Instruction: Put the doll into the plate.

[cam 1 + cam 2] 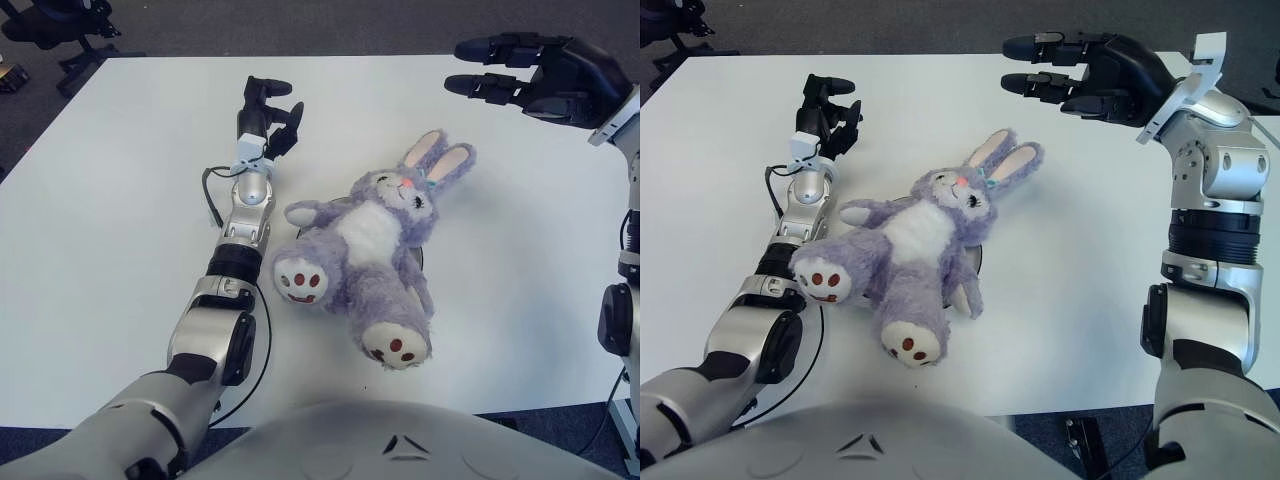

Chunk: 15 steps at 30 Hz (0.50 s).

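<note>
Purple bunny doll (365,250) lies mid-counter (120,180), apparently covering a dark plate (978,262). Our left robot hand (268,112) at 10 o'clock, right robot hand (1080,72) at 1 o'clock, both open, empty. Placement looks done; next, retract arms.

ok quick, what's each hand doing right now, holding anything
Left hand: open, holding nothing, above the table left of the doll.
Right hand: open, fingers stretched out, holding nothing, raised beyond the doll's ears.

Purple rabbit doll (365,255) supine — covering plate (978,262).
</note>
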Tool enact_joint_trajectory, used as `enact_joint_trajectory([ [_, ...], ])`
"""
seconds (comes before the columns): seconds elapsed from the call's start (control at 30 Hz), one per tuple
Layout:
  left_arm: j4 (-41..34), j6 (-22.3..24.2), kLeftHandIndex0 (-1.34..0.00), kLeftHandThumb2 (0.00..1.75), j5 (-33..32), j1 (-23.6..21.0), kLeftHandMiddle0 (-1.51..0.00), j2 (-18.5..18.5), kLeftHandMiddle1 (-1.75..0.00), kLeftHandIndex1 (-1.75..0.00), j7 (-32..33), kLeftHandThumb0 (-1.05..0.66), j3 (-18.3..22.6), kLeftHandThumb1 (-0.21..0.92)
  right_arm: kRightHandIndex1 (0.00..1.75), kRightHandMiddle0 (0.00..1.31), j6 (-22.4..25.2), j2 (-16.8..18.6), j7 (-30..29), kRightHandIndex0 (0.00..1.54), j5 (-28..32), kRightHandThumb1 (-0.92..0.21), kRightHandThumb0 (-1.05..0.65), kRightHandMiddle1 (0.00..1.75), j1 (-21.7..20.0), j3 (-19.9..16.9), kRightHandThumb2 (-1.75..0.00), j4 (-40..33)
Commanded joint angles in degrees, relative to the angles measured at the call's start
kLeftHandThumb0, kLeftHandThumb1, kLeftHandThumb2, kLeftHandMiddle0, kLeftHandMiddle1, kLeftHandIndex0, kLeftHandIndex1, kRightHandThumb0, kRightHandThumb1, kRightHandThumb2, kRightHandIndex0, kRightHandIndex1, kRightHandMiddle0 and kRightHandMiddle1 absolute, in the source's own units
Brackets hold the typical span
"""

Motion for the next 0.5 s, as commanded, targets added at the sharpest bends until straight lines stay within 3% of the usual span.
enact_joint_trajectory([
  [0.0, 0.78, -1.06, -0.28, 0.34, -0.64, -0.20, -0.45, 0.46, -1.55, -1.39, -0.90, 0.00, 0.35, 0.92, 0.02, 0.73, -3.49, 1.98, -12.51, 0.88, -6.42, -0.75, -0.45, 0.40, 3.02, -2.15, -0.01, 0.39],
  [0.03, 0.83, -1.11, -0.28, 0.34, -0.75, -0.17, -0.45, 0.47, -1.55, -1.39, -1.02, 0.00, 0.37, 0.92, 0.03, 0.74, -4.48, 2.37, -13.71, 0.95, -7.22, -0.81, -0.43, 0.67, 3.10, -2.00, -0.02, 0.84],
  [0.13, 0.91, -1.18, -0.28, 0.34, -0.84, -0.16, -0.45, 0.48, -1.56, -1.39, -1.15, 0.00, 0.41, 0.92, 0.04, 0.74, -5.55, 2.80, -15.33, 1.03, -8.02, -0.88, -0.40, 1.00, 3.25, -1.77, -0.02, 1.11],
  [0.27, 1.04, -1.32, -0.28, 0.34, -0.90, -0.17, -0.44, 0.49, -1.56, -1.39, -1.35, 0.00, 0.53, 0.92, 0.04, 0.74, -6.65, 3.20, -16.76, 1.06, -8.54, -0.91, -0.39, 1.12, 3.49, -1.68, -0.02, 1.22],
  [0.3, 1.26, -1.52, -0.30, 0.34, -1.41, 0.14, -0.41, 0.67, -1.54, -1.42, -2.00, 0.00, 0.76, 0.92, 0.05, 0.74, -12.57, 4.92, -26.11, 1.07, -15.33, -0.91, -0.39, 1.14, 5.57, -0.20, -0.02, 3.50],
  [0.33, 1.43, -1.67, -0.30, 0.35, -1.78, 0.36, -0.38, 0.81, -1.55, -1.45, -2.50, 0.00, 0.94, 0.92, 0.36, 0.74, -17.00, 6.22, -33.09, 1.03, -20.44, -0.92, -0.38, 1.14, 7.12, 0.90, -0.02, 5.23],
  [0.37, 1.56, -1.74, -0.29, 0.37, -2.11, 0.57, -0.35, 0.88, -1.56, -1.48, -2.93, 0.00, 1.07, 0.92, 0.86, 0.72, -20.70, 7.16, -38.83, 0.90, -24.54, -0.92, -0.38, 1.18, 7.95, 2.05, -0.03, 7.50],
  [0.4, 1.64, -1.77, -0.29, 0.38, -2.31, 0.68, -0.32, 0.93, -1.56, -1.51, -3.17, 0.00, 1.13, 0.92, 1.18, 0.71, -22.85, 7.68, -42.04, 0.84, -26.83, -0.92, -0.38, 1.21, 8.28, 2.75, -0.05, 9.03],
  [0.47, 1.66, -1.63, -0.28, 0.39, -2.75, 0.94, -0.31, 0.94, -1.57, -1.53, -3.69, 0.00, 1.19, 0.92, 1.38, 0.68, -25.97, 8.25, -45.60, 0.80, -28.60, -0.90, -0.38, 1.24, 7.39, 3.57, -0.10, 13.85],
])
